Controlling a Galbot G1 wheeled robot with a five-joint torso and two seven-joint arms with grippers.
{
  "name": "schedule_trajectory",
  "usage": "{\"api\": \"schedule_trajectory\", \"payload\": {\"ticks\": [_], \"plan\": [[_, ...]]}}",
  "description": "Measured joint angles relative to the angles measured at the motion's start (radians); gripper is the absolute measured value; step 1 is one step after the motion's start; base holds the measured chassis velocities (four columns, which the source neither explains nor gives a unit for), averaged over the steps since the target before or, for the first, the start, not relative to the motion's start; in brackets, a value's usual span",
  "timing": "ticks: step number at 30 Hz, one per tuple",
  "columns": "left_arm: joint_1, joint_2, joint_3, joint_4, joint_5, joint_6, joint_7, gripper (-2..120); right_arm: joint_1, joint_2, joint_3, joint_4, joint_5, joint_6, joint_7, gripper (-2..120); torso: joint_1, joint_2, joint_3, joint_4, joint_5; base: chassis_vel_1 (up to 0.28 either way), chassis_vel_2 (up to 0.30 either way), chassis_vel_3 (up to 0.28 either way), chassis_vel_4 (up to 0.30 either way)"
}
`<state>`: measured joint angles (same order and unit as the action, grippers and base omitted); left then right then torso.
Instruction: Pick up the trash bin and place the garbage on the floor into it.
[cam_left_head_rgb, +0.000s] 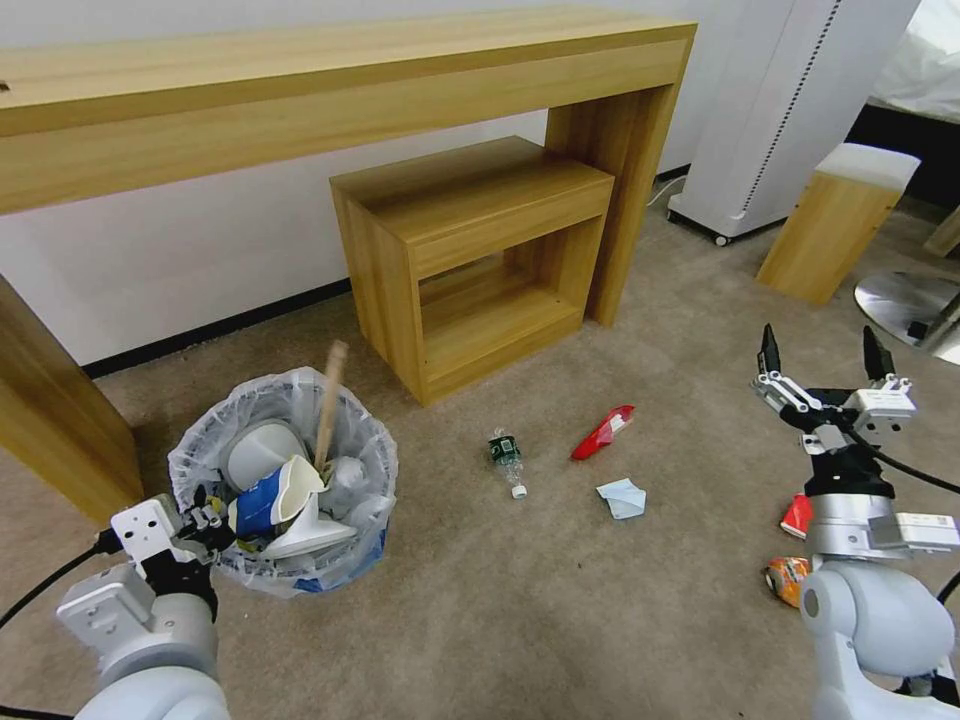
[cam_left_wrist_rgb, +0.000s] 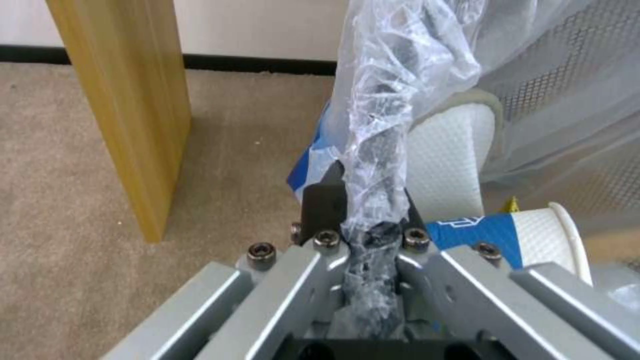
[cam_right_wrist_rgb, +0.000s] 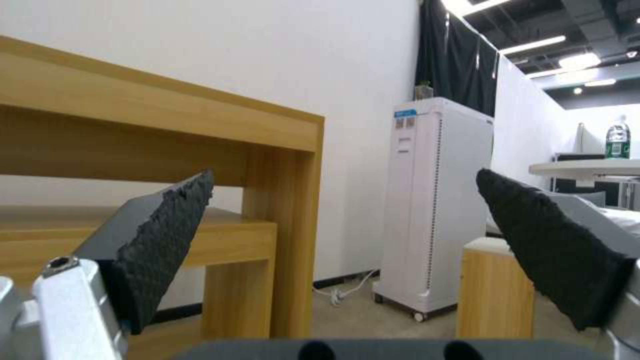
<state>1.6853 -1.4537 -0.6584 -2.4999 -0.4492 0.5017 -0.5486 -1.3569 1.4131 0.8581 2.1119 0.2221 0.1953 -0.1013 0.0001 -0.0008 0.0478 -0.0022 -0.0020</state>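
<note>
Left gripper (cam_left_head_rgb: 205, 520) clamped on the bagged rim of the trash bin (cam_left_head_rgb: 285, 480); right gripper (cam_left_head_rgb: 826, 362) released, hanging over the litter.

Seen from the left wrist, the jaws pinch a bunched fold of the translucent bag liner (cam_left_wrist_rgb: 380, 150) together with the rim, likely so the bin can be carried from piece to piece. The bin is held above the floor (cam_left_head_rgb: 560, 600) near the long desk's (cam_left_head_rgb: 300, 90) left leg, already holding a white slipper (cam_left_wrist_rgb: 443, 165), a blue-white cup (cam_left_head_rgb: 275, 495) and a wooden stick (cam_left_head_rgb: 328, 405) leaning upright. The right gripper's fingers (cam_right_wrist_rgb: 167, 230) are spread wide, gripping nothing. On the beige carpet between the arms lie a small bottle (cam_left_head_rgb: 506, 460), a red packet (cam_left_head_rgb: 603, 432) and crumpled paper (cam_left_head_rgb: 622, 497); an orange packet (cam_left_head_rgb: 787, 578) lies by the right arm. A low wooden shelf unit (cam_left_head_rgb: 470, 250) stands under the desk, a white cabinet (cam_left_head_rgb: 780, 110) beyond.
</note>
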Motion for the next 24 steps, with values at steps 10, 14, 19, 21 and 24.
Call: {"api": "schedule_trajectory", "payload": {"ticks": [10,14,19,21,24], "plan": [[0.020,-0.016,0.011,0.000,0.022,-0.019,0.010,1,-0.023,0.002,0.008,0.010,0.014,0.037,-0.009,100,0.000,0.000,0.000,0.0001,0.0000,0.000,0.000,0.000,0.000],[0.029,-0.019,0.011,0.000,0.030,-0.020,0.010,1,-0.027,0.001,0.009,0.011,0.023,0.047,-0.010,100,0.000,0.000,0.000,0.0001,0.0000,0.000,0.000,0.000,0.000],[0.035,-0.025,0.012,0.004,0.046,-0.025,0.015,1,-0.027,0.001,0.002,0.002,0.024,0.062,-0.015,100,0.000,0.000,0.000,0.0000,0.0002,-0.049,-0.063,-0.069,-0.077],[0.036,-0.026,0.012,0.005,0.047,-0.027,0.015,1,-0.027,0.000,-0.001,0.000,0.024,0.064,-0.016,100,0.000,0.000,0.000,0.0000,0.0000,-0.079,-0.080,-0.085,-0.091],[0.039,-0.032,0.014,0.006,0.048,-0.036,0.015,1,-0.022,-0.002,-0.008,-0.009,0.024,0.069,-0.020,100,0.000,0.000,0.000,-0.0003,0.0001,-0.074,-0.078,-0.073,-0.078]]}}
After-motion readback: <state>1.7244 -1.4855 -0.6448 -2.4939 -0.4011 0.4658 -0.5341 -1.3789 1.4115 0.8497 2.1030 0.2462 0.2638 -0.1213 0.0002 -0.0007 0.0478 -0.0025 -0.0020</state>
